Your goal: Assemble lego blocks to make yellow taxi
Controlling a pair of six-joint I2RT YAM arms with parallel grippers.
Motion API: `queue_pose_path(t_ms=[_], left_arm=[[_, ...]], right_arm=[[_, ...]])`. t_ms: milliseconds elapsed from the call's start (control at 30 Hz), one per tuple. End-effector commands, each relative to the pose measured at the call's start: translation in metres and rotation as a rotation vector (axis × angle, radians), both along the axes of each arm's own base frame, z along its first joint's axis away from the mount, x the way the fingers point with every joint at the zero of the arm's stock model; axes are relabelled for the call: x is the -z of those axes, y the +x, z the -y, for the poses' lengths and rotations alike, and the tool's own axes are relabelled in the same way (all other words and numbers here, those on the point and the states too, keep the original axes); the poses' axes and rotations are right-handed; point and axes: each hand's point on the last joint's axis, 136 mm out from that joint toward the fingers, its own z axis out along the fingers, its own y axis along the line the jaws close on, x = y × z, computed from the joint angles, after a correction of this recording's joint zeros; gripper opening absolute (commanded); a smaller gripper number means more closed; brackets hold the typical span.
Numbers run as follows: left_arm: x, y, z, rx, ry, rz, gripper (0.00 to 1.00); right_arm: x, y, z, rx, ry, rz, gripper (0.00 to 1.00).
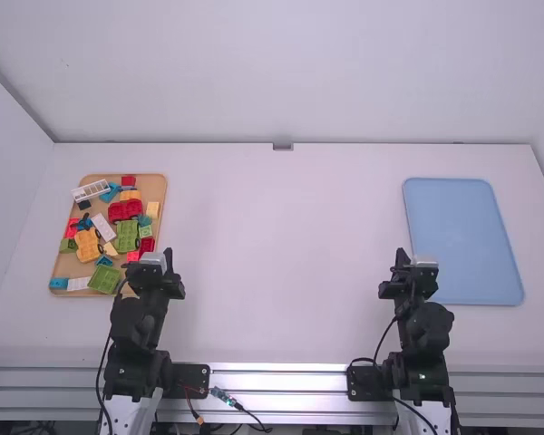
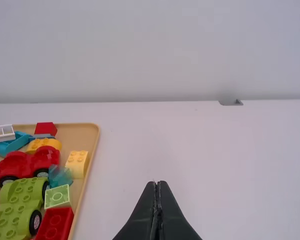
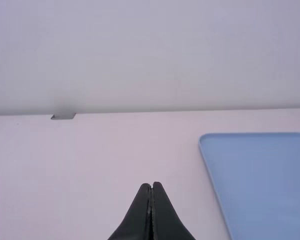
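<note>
Left gripper (image 2: 158,184) is pressed together with nothing pinched in it, going by the left wrist view. Beside it is the wooden tray (image 2: 76,132), with a pale yellow block (image 2: 77,164) lying near the tray's edge, studs up, long axis running roughly away from the robot. It's just beside a teal piece (image 2: 60,177), so I'd guess a finger coming down a bit off could snag that and drag both. A yellow-orange rounded block (image 2: 44,144) lies behind the red car base (image 2: 25,165), its long axis more or less sideways.

Right wrist view: right gripper (image 3: 151,185) has its 2 fingers together too, also holding nothing. Blue tray (image 3: 260,170) is off to that side.

High view: the yellow-orange car base (image 1: 87,245) sits in the wooden tray, wheels showing along its right side, long axis pointing mostly away from the arms with a small slant (can't tell which end is the nose, sorry). It's boxed in by a white block (image 1: 103,227) and other parts, so a wide grasp could clip neighbours. Also, wheels might let it roll when a block gets pushed on, leaving studs misaligned.
</note>
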Motion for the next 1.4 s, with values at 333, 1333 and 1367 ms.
queue_pose_path(t_ms=[333, 1333, 1367], left_arm=[[-0.004, -0.001, 0.008, 0.035, -0.009, -0.072, 0.09], [-0.094, 0.022, -0.006, -0.059, -0.123, -0.059, 0.43], [-0.1, 0.025, -0.006, -0.063, -0.148, -0.058, 0.45]], right_arm=[[-0.042, 0.002, 0.004, 0.007, -0.084, 0.083, 0.09], [-0.083, 0.011, -0.021, -0.135, -0.084, 0.022, 0.31], [-0.086, 0.012, -0.021, -0.135, -0.083, 0.022, 0.32]])
